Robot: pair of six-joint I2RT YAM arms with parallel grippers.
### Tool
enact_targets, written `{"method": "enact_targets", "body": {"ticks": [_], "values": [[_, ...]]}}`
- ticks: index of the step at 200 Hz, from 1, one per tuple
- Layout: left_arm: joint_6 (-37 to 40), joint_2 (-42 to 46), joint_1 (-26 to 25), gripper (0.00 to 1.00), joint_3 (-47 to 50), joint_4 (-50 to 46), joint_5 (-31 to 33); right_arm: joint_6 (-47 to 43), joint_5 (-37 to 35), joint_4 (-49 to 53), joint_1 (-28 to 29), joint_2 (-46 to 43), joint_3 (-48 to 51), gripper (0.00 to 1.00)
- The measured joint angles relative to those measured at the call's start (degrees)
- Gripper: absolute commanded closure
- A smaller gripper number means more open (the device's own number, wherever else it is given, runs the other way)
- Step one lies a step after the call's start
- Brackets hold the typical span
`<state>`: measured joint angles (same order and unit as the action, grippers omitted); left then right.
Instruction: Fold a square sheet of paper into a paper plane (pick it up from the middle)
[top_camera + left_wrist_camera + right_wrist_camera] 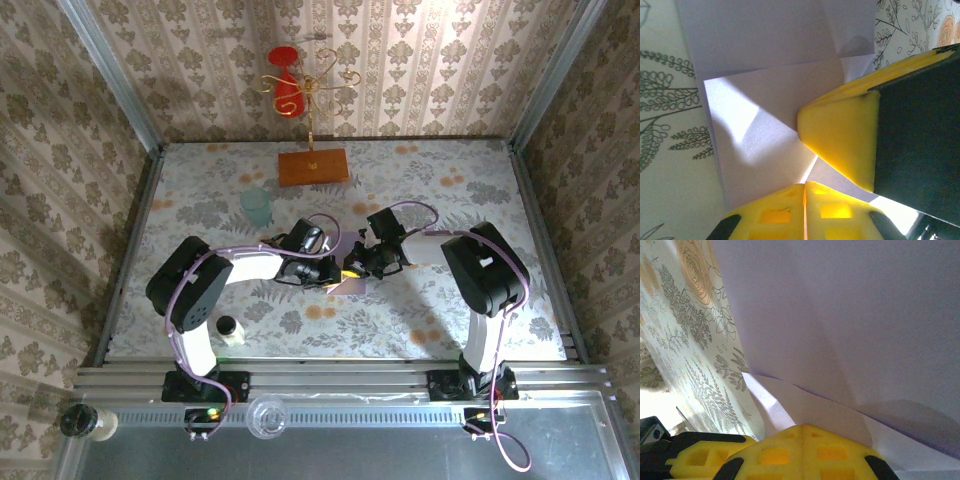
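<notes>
Sheet of paper (352,286): pale lilac, lying at the centre of the desk (450,200), mostly covered from above by the two grippers. One corner shows on the near side of them.
Paper, fold state: partly folded. The left wrist view shows one flap lying over another, with slanted edges and a diagonal crease running toward the fingertips.
Paper, right wrist view: a broad lilac face fills the upper right, with a folded flap's edge showing on top of it just above the fingertips.
Left gripper (335,272): reaching in from the left, down at the paper.
Left fingers (775,217): yellow, pressed together along a thin seam, tips at the paper. Cannot tell whether a layer is caught between them.
Right gripper (357,267): reaching in from the right, close beside the left one.
Right fingers (830,455): yellow, pressed together, tips against the edge of the paper. Cannot tell whether they pinch it.
Crossing views: a yellow finger of the right gripper lies on the paper in the left wrist view.
Teal cup (257,207): upright, beyond the left arm, well apart from the paper.
Wooden board (313,166): orange-brown, at the far edge of the desk, carrying a gold wire stand (312,110).
Small bottle (228,328): white with a dark cap, near the left arm's base.
</notes>
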<state>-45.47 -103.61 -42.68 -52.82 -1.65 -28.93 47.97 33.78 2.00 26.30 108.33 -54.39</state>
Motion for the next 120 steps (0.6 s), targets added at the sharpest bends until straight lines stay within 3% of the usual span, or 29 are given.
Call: {"method": "enact_targets", "body": {"ticks": [120], "values": [[0.02,-2.32,0.00,0.95,-1.29,0.02,-0.57,-0.02,0.33,0.57,-0.07,0.31,-0.39,0.97]]}}
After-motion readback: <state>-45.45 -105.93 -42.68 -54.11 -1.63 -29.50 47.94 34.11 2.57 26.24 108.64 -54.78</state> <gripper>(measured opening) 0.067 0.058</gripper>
